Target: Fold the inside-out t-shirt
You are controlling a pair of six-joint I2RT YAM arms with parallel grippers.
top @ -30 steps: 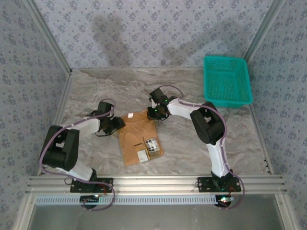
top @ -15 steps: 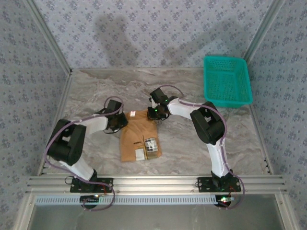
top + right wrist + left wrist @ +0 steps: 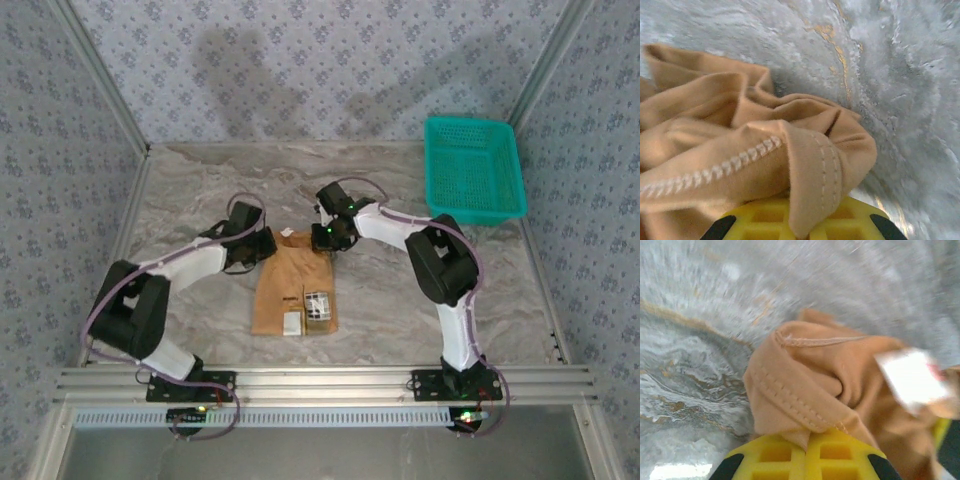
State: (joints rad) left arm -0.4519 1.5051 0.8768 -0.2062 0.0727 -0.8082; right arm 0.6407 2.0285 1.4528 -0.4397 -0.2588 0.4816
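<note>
The inside-out t-shirt (image 3: 294, 290) lies in the middle of the marble table as a narrow tan strip, with a white label (image 3: 292, 322) and a grey printed patch (image 3: 316, 305) near its front end. My left gripper (image 3: 268, 244) is shut on the shirt's far left corner; in the left wrist view the hemmed tan cloth (image 3: 805, 390) is pinched between the yellow fingers (image 3: 775, 457). My right gripper (image 3: 322, 238) is shut on the far right corner, where stitched tan fabric (image 3: 790, 150) bunches over its yellow fingers (image 3: 850, 222). A white tag (image 3: 912, 380) shows beside the left grip.
A teal mesh basket (image 3: 472, 168) stands at the back right of the table. Patterned walls close in the back and both sides. An aluminium rail (image 3: 320, 382) runs along the near edge by the arm bases.
My left gripper moved right to the shirt's far left corner and shut on it. The shirt's far end has bunched narrower. The right gripper stayed at its corner.
</note>
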